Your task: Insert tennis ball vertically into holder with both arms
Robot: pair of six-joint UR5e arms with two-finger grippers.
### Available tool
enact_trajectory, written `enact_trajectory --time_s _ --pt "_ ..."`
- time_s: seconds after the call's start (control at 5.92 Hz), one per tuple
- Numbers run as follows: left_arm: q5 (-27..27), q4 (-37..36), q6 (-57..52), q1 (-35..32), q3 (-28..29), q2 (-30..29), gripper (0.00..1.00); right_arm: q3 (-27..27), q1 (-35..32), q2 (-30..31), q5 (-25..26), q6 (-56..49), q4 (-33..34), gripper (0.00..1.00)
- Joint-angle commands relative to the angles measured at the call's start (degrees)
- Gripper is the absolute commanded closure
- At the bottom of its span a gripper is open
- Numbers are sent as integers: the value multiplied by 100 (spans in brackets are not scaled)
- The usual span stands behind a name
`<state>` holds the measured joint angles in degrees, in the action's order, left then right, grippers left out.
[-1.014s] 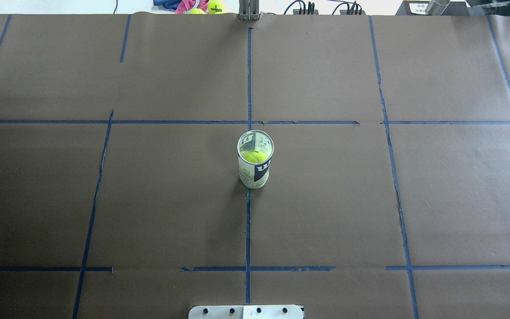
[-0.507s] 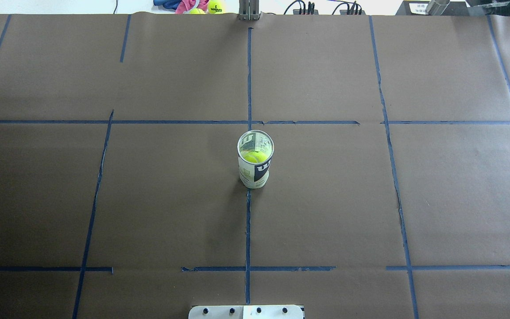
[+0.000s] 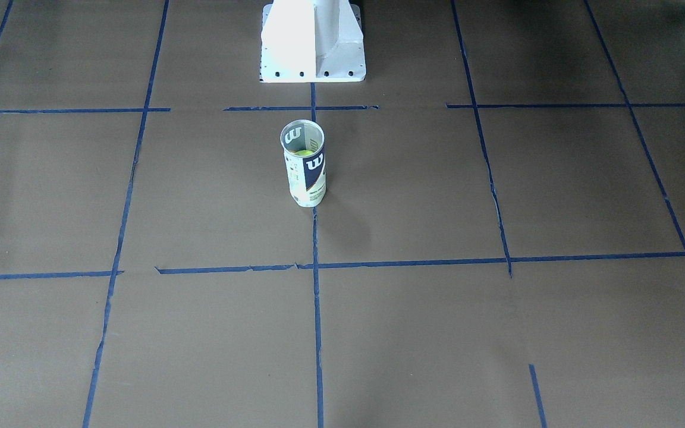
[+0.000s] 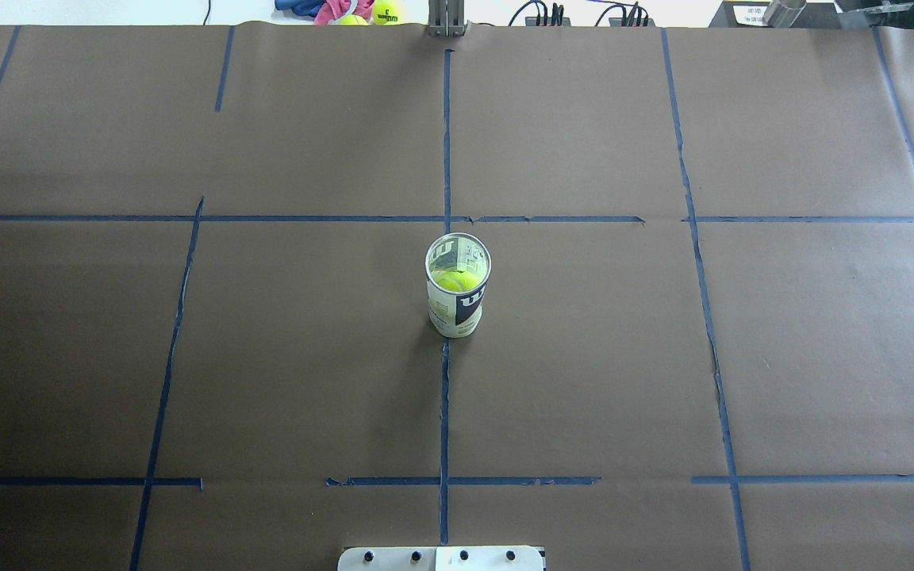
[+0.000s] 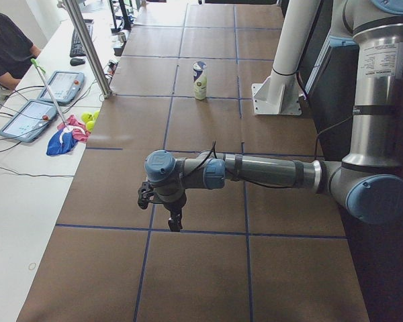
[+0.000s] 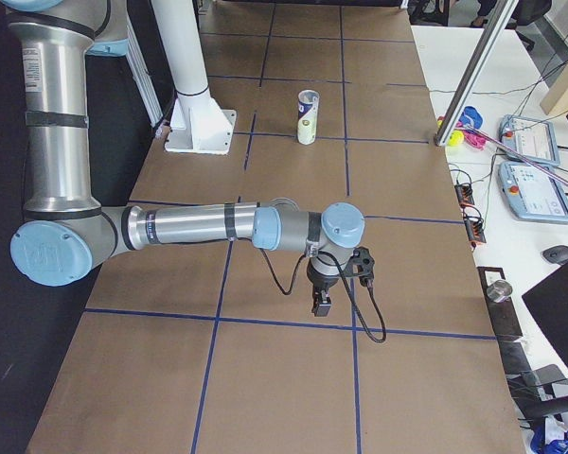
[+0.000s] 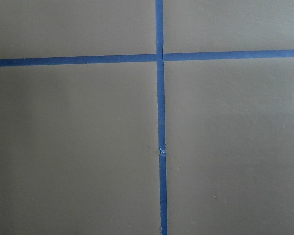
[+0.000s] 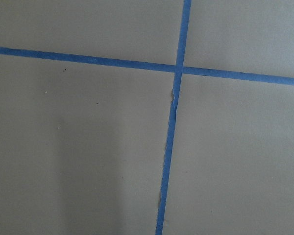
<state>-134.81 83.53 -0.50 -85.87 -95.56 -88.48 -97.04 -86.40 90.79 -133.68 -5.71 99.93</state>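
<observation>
We find the tennis ball (image 4: 455,280) inside the upright holder (image 4: 457,311) on the counter (image 4: 282,365), so insertion looks done; the left gripper (image 5: 175,220) and right gripper (image 6: 321,304) hang well apart from it, and we cannot tell whether either is clenched

Tennis ball (image 4: 455,280) inside holder (image 4: 457,311); holder upright mid-table (image 4: 266,357), before pedestal base (image 3: 313,47).

Across the overhead pictures no change can be made out: no shift is seen in the holder (image 4: 458,311) or the tennis ball (image 4: 454,281). With the left arm (image 5: 255,171) and right arm (image 6: 199,225) outside that view, their movement cannot be judged.
</observation>
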Motion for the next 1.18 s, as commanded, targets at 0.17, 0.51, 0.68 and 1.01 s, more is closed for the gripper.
enact_trajectory --time_s 0.17,0.51,0.68,1.01 --pt "16 -21 -11 0 -16 -3 0 10 0 9 -9 -26 0 0" --pt "16 -39 -11 0 -16 15 0 18 0 9 -70 -18 -35 0" --pt "16 -39 -11 0 -7 15 0 36 0 0 -62 -18 -44 0" --pt "16 -21 -20 0 20 6 0 53 0 9 -105 -18 -44 0"
